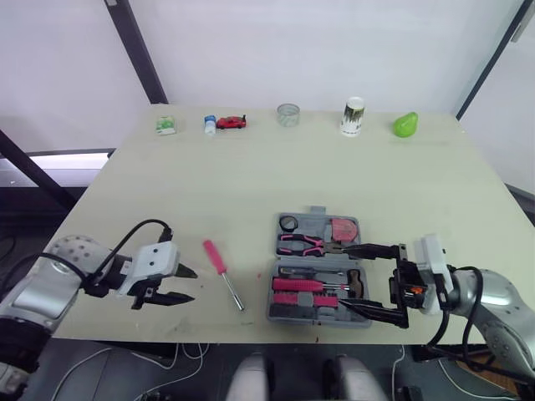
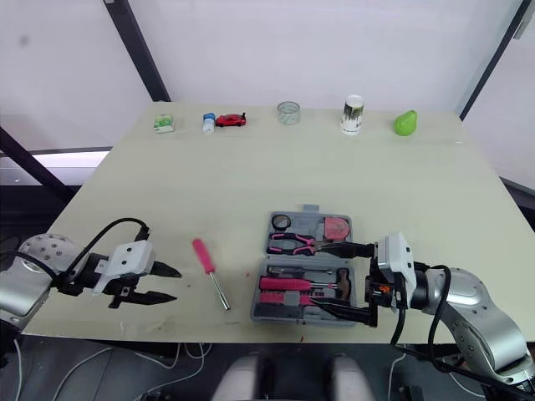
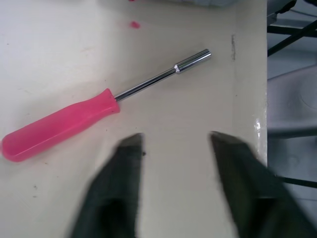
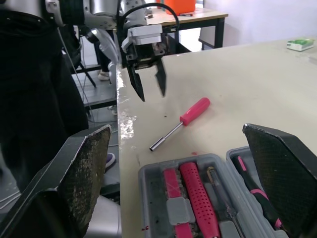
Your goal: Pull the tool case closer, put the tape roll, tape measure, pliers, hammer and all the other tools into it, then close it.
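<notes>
The grey tool case [image 1: 363, 294] lies open near the table's front edge, right of centre. Its far half holds a tape roll [image 1: 288, 222], a red tape measure [image 1: 343, 227] and pink pliers [image 1: 303, 244]. The near half holds a pink-handled hammer [image 1: 303, 285] and other tools. My right gripper [image 1: 345, 278] is open wide, its fingers spanning the case's right side. A pink screwdriver [image 1: 221, 266] lies on the table left of the case. My left gripper [image 1: 182, 285] is open, empty, just left of the screwdriver [image 3: 59, 124].
Along the table's far edge stand a green box [image 1: 165, 125], a small bottle [image 1: 210, 124], a red toy car [image 1: 231, 122], a clear glass [image 1: 288, 114], a white cup [image 1: 354, 116] and a green pear [image 1: 405, 124]. The front table edge [image 1: 209, 334] is close.
</notes>
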